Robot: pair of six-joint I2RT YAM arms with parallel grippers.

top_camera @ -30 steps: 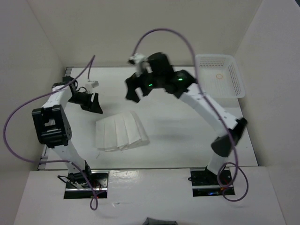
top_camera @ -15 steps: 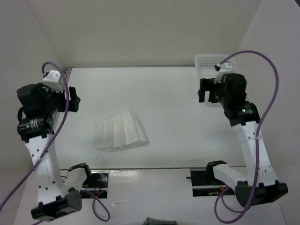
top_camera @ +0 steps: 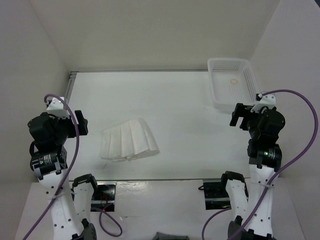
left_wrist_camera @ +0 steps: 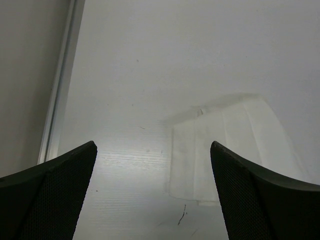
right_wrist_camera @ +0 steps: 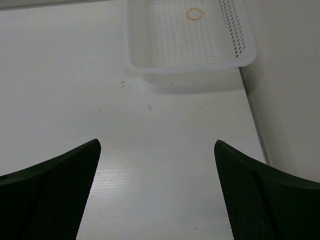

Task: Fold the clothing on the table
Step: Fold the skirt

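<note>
At the left claw (top_camera: 81, 126): jaws spread as wide as they go, nothing between them; it hangs above the left side of the table (top_camera: 175, 100), facing across toward the garment.
Right claw (top_camera: 240, 116): equally wide and empty, raised near the right edge, just in front of the basket (top_camera: 227, 61).
Why held so: both arms sit tucked close over their own bases, one on each side, so neither blocks the middle. It looks like a parked pose, not a reach.
Clothing (top_camera: 129, 140): lies flat on the table, left of centre, nearer the left claw but touching neither. It is a compact fan-shaped bundle with its pleated panels overlapping. From the left wrist it shows ahead and to the right of the jaws.
Basket: in the far right corner, well apart from the clothing, with a small ring (top_camera: 233, 81) on its floor.
Task stage: the garment appears already gathered into a small stack, so the folding seems done or nearly so. Any further fold would need a claw brought down to an outer edge.
</note>
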